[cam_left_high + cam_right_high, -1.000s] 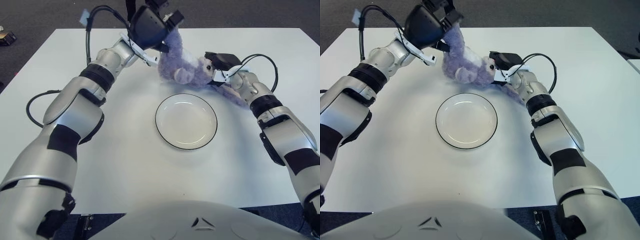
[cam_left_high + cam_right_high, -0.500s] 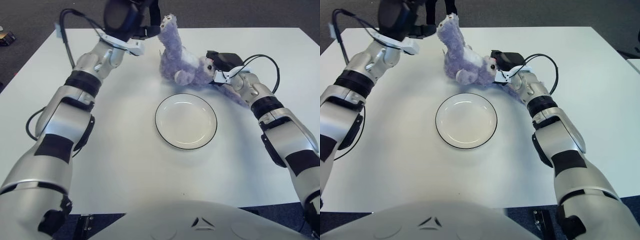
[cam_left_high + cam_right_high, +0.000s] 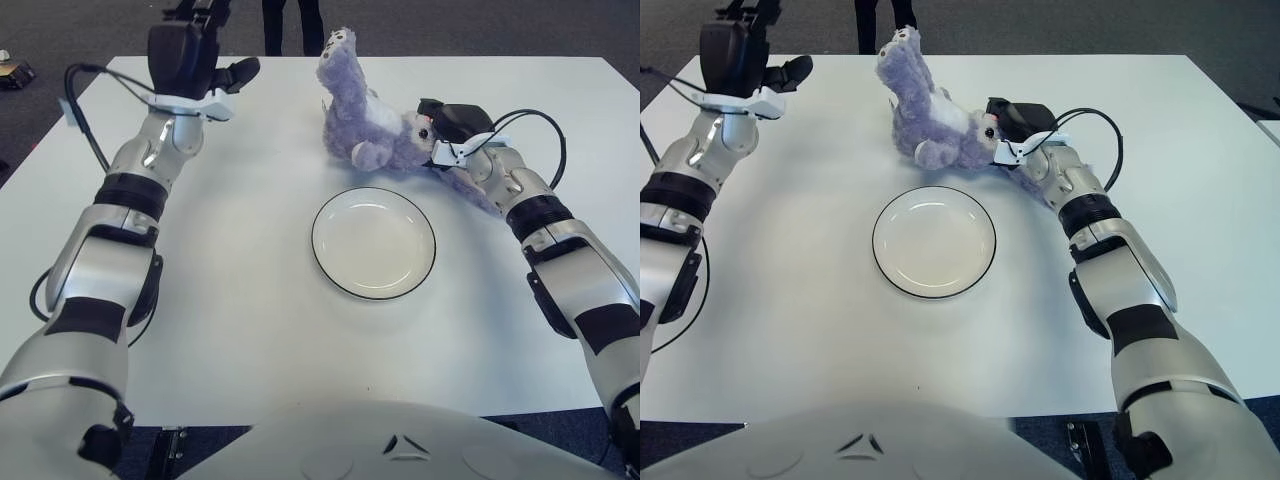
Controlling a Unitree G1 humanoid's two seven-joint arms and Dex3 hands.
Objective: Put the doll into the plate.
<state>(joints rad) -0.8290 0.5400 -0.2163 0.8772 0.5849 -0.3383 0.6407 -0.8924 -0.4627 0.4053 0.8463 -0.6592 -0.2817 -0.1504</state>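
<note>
Doll (image 3: 368, 120) sits on the table (image 3: 250, 300) just behind the empty plate (image 3: 373, 242), right hand (image 3: 452, 135) clamped on its head to carry it over; left hand (image 3: 190, 55), fingers loose and empty, hangs far left.

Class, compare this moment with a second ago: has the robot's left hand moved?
Yes. The left hand, which was on the purple plush doll beyond the white round plate, has let go and swung left, toward the table's far left corner.
</note>
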